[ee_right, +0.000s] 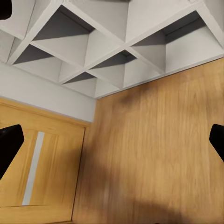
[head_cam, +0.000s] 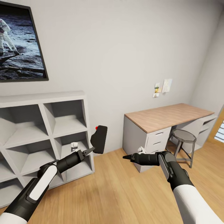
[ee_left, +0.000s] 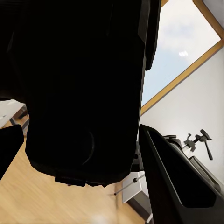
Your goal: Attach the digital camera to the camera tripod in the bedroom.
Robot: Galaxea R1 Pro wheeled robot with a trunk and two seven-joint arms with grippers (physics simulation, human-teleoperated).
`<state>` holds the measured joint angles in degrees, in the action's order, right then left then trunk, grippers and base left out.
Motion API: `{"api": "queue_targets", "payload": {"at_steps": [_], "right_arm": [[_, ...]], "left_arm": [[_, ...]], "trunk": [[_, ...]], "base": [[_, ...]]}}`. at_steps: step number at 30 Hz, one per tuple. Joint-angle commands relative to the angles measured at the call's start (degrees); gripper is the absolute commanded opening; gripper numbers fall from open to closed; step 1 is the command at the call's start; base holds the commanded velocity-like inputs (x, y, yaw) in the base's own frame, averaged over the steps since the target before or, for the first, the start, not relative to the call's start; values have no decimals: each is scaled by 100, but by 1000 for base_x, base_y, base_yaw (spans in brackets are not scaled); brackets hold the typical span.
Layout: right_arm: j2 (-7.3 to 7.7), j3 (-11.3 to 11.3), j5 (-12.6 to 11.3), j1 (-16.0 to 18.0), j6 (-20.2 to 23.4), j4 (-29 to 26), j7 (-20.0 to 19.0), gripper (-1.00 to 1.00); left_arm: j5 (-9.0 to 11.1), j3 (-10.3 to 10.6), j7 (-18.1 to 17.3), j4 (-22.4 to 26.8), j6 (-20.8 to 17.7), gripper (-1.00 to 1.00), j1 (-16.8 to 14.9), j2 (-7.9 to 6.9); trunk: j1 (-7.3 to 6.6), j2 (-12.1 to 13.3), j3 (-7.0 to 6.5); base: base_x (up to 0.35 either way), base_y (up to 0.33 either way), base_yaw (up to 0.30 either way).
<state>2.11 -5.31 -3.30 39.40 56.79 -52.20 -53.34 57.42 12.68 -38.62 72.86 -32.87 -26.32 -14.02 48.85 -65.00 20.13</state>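
Observation:
The digital camera [head_cam: 100,139], small and black with a red spot on top, hangs in the air in front of the wall, just right of the white cube shelf. My left gripper [head_cam: 90,151] is shut on its lower edge. In the left wrist view the camera's dark body [ee_left: 84,93] sits between the black fingers [ee_left: 179,186]. Past them, the camera tripod's dark grey head with its pan handle [ee_left: 196,141] stands against a pale wall beneath a wood-framed window [ee_left: 186,51]. My right gripper [head_cam: 128,157] hovers over the floor near the desk; it is open and holds nothing.
The white cube shelf [head_cam: 46,130] stands at the left under a framed moon picture [head_cam: 18,46]. A wooden-top desk [head_cam: 168,116] with drawers and a round stool [head_cam: 184,137] are at the right. Light wood floor [head_cam: 118,193] stretches between them.

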Motion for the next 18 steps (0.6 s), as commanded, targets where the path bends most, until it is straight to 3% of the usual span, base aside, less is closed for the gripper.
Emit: {"api": "queue_targets", "payload": {"at_steps": [1, 18], "right_arm": [[0, -5, -31, 4, 43, -1, 8, 100], [0, -5, -31, 4, 43, -1, 8, 100]], "left_arm": [[50, 7, -5, 0, -35, -100, -5, -4], [52, 7, -5, 0, -35, -100, -5, -4]], "trunk": [[-22, 37, -12], [-396, 719, -317]], "base": [[0, 0, 0], [0, 0, 0]]}}
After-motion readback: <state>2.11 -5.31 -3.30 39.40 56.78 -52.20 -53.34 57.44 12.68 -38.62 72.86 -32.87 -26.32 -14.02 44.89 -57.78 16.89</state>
